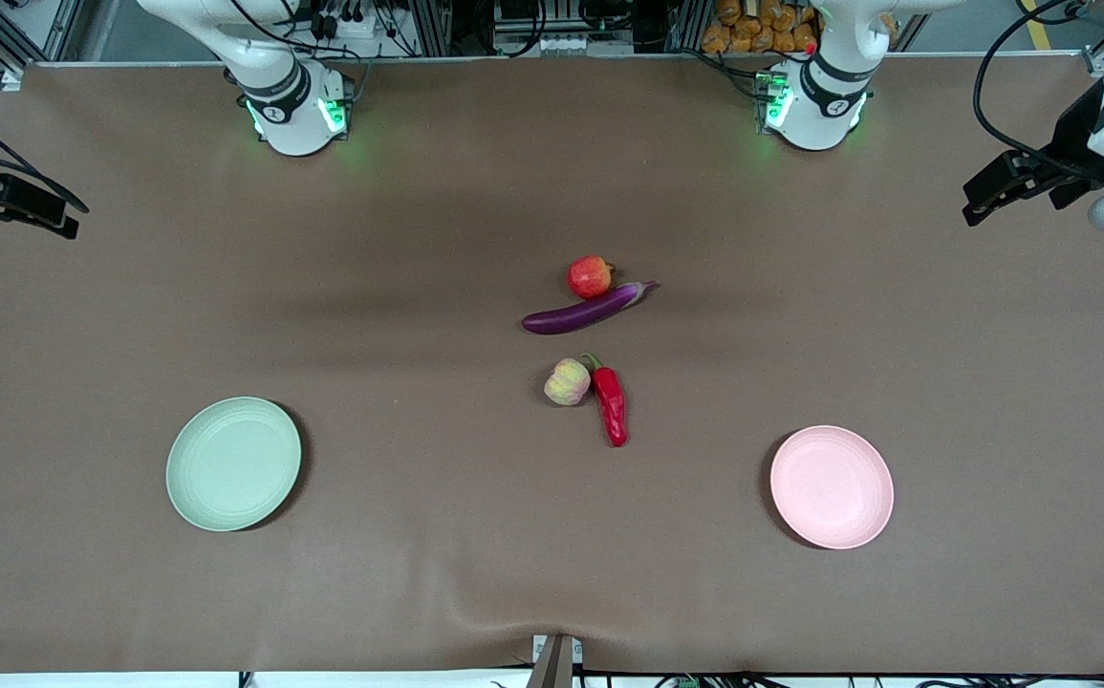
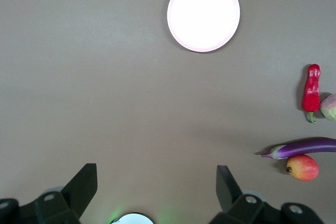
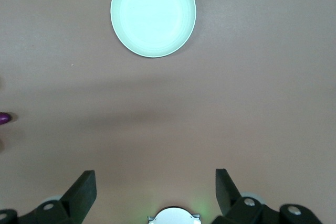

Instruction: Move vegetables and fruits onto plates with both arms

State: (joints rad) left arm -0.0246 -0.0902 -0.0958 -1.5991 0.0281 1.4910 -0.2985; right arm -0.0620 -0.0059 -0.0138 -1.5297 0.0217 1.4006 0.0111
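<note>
The purple eggplant (image 1: 585, 311) lies mid-table with the red apple-like fruit (image 1: 590, 276) touching it on the side toward the bases. Nearer the camera, the ribbed peach-like fruit (image 1: 567, 381) touches the red chili pepper (image 1: 611, 404). The green plate (image 1: 233, 463) is empty toward the right arm's end, and the pink plate (image 1: 831, 486) is empty toward the left arm's end. My left gripper (image 2: 156, 182) is open and empty, held high over its end of the table (image 1: 991, 196). My right gripper (image 3: 155, 184) is open and empty, high over its end (image 1: 26, 210).
A brown cloth (image 1: 418, 287) covers the whole table. The right arm's base (image 1: 289, 110) and the left arm's base (image 1: 814, 105) stand at the table's edge farthest from the camera, green lights on. A small metal bracket (image 1: 554, 661) sits at the nearest edge.
</note>
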